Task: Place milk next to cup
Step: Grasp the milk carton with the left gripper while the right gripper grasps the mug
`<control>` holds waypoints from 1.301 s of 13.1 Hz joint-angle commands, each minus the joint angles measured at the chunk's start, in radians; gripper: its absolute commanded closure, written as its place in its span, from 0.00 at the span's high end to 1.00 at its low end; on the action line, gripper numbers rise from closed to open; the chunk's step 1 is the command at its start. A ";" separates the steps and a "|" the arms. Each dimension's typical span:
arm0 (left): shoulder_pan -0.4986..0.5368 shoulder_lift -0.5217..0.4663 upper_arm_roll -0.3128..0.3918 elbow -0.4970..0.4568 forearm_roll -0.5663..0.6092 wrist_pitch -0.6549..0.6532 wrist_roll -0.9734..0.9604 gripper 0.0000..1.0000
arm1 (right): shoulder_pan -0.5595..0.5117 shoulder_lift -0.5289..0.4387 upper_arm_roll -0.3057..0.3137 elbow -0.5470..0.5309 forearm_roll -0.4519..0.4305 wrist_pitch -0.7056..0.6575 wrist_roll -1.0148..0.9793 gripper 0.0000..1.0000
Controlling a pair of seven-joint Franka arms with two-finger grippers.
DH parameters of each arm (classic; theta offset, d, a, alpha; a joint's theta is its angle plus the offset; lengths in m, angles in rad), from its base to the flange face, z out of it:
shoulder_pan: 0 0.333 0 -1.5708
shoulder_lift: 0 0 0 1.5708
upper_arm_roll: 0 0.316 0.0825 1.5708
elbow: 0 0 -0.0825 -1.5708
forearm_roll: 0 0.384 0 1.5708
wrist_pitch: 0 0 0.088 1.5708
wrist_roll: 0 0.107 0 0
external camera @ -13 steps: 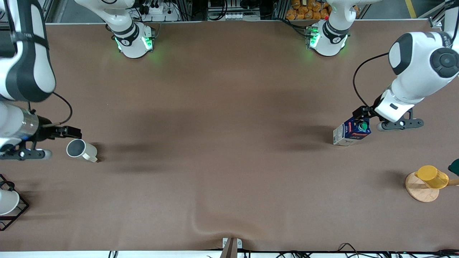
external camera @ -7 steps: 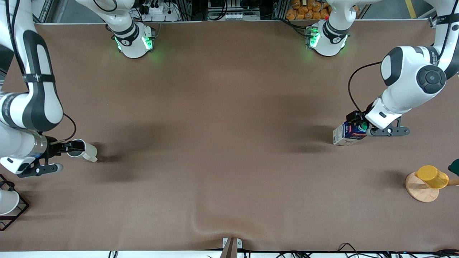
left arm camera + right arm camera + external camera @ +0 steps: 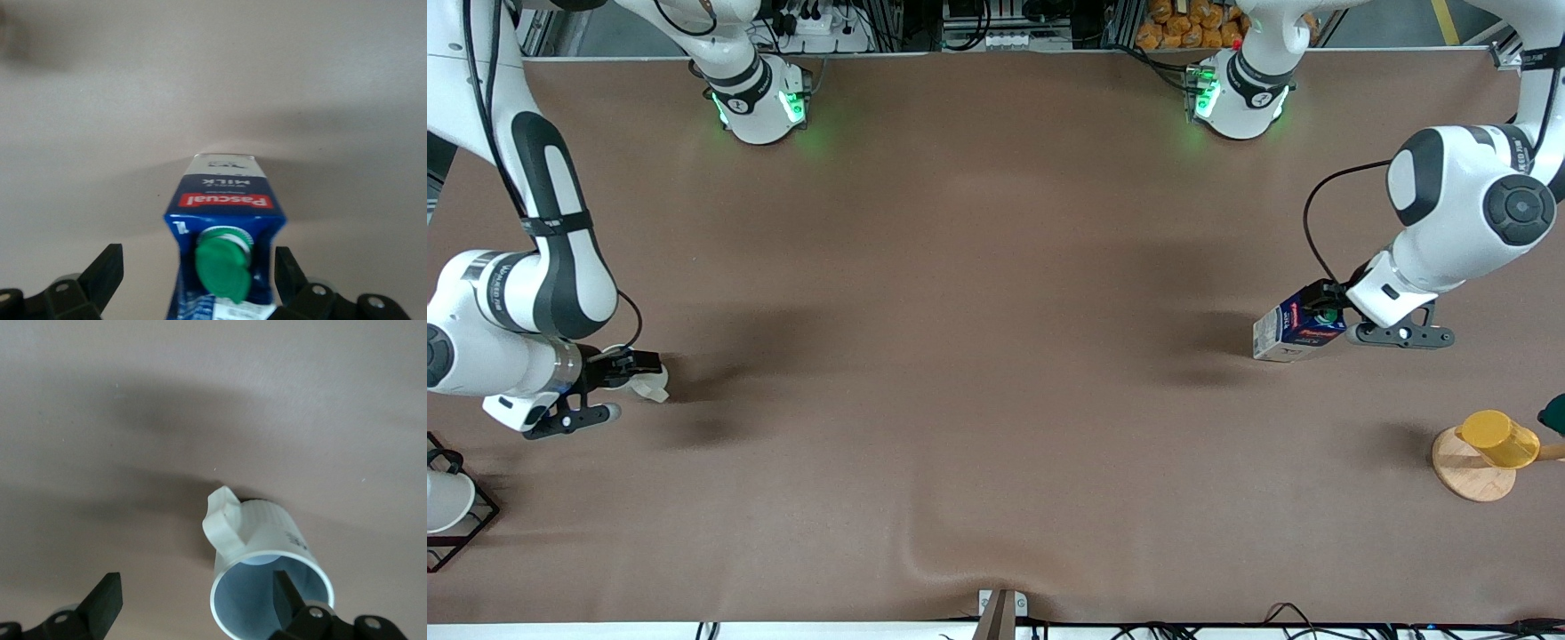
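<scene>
The milk (image 3: 1294, 331), a dark blue gable-top carton with a red band and green cap, stands on the brown table toward the left arm's end. My left gripper (image 3: 1323, 307) is open, its fingers on either side of the carton's top without touching it; the left wrist view shows the milk (image 3: 223, 200) between the fingers (image 3: 110, 267) of that gripper (image 3: 199, 270). The off-white cup (image 3: 651, 384) stands toward the right arm's end, mostly hidden by my right gripper (image 3: 636, 363). In the right wrist view this gripper (image 3: 197, 597) is open, with one finger inside the cup (image 3: 257, 533) and one outside.
A yellow cup (image 3: 1498, 437) sits on a round wooden stand (image 3: 1467, 476) near the left arm's end, nearer the front camera than the milk. A white cup (image 3: 445, 500) sits in a black wire rack (image 3: 467, 533) at the right arm's end. The cloth has a wrinkle (image 3: 925, 560) near the front edge.
The right gripper has come down over the cup, one finger now inside it. The left gripper has lowered around the milk's top. Milk and cup have not moved.
</scene>
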 commanded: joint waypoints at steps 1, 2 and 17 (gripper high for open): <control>0.006 0.015 -0.010 0.021 0.015 -0.006 0.008 1.00 | -0.018 -0.008 0.014 -0.055 -0.019 0.033 -0.009 1.00; 0.007 0.015 -0.010 0.021 0.013 -0.006 0.008 1.00 | -0.021 0.003 0.014 -0.057 -0.019 0.037 -0.009 1.00; -0.008 0.026 -0.118 0.082 0.002 -0.127 -0.144 0.39 | -0.040 0.037 0.016 -0.028 -0.014 0.088 0.005 0.00</control>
